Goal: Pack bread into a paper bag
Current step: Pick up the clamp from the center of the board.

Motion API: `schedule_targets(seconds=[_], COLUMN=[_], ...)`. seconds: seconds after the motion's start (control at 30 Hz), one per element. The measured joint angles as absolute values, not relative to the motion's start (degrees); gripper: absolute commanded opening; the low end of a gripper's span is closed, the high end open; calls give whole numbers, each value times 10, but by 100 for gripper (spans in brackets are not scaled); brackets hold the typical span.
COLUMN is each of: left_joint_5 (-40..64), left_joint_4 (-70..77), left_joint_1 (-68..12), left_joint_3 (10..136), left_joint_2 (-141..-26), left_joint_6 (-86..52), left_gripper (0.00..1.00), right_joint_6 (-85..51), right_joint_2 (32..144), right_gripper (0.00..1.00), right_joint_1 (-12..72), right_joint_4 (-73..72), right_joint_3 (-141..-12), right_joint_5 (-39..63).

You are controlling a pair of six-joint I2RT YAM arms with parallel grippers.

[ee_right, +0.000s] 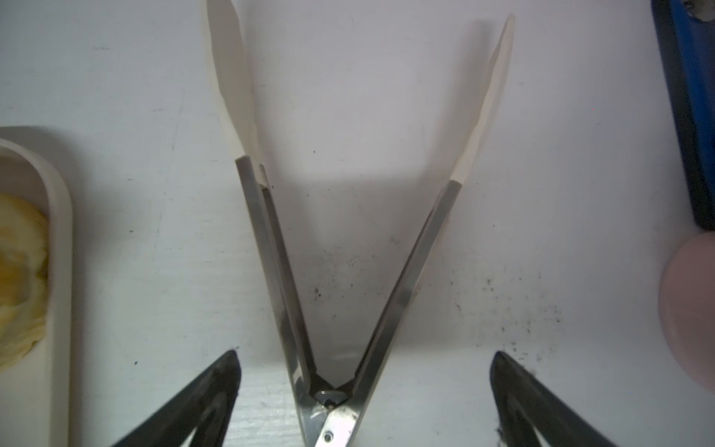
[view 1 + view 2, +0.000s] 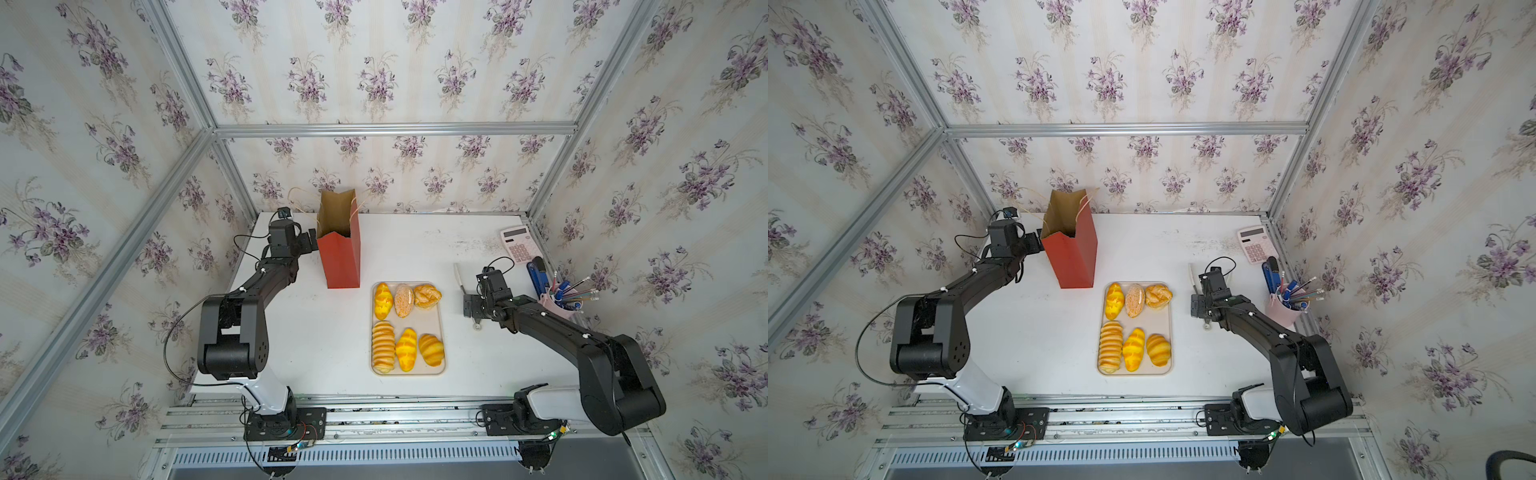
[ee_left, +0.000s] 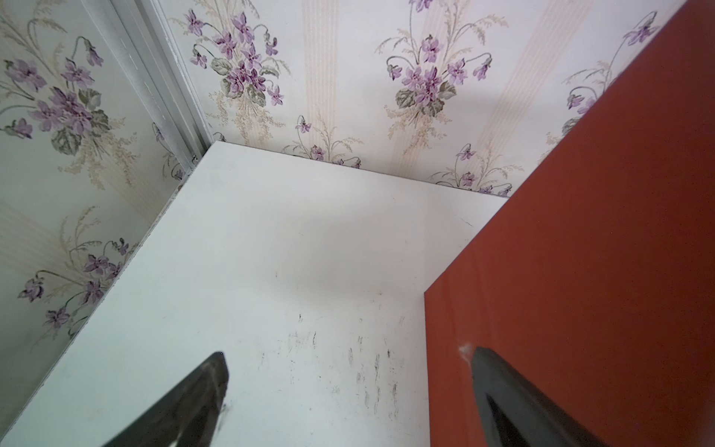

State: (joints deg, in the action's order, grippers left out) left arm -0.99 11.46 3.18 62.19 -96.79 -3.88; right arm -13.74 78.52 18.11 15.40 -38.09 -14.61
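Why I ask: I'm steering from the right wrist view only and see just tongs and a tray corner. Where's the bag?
Observer: The red paper bag stands upright, mouth open, far back on the table on the left arm's side, beyond the tray.
Operator: How many loaves are on the tray?
Observer: Six loaves, in two rows of three.
Operator: And the left arm?
Observer: The left gripper is open beside the bag's upper edge; I can't tell whether it touches the bag.

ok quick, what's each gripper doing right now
left gripper: open, holding nothing, beside the tall red paper bag
right gripper: open, straddling the hinge end of the steel tongs with cream tips, not gripping them
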Motion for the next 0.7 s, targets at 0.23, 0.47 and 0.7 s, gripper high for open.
schedule_targets(seconds=[0.23, 0.47, 0.7], left_joint_5=[-4, -4, -4], left_joint_4=[118, 122, 125], left_joint_1=[32, 32, 32], left_joint_3=[621, 618, 616], left_joint_2=[-965, -962, -959], left_joint_6=[-36, -35, -35], left_gripper=[100, 100, 100], right_joint_6=[-135, -130, -120], right_joint_2=[830, 847, 881], right_gripper=[100, 100, 100], right_joint_1=[183, 182, 182], right_joint_4=[165, 165, 163], right_joint_3=[-404, -415, -437], right_joint_5=[-154, -154, -154])
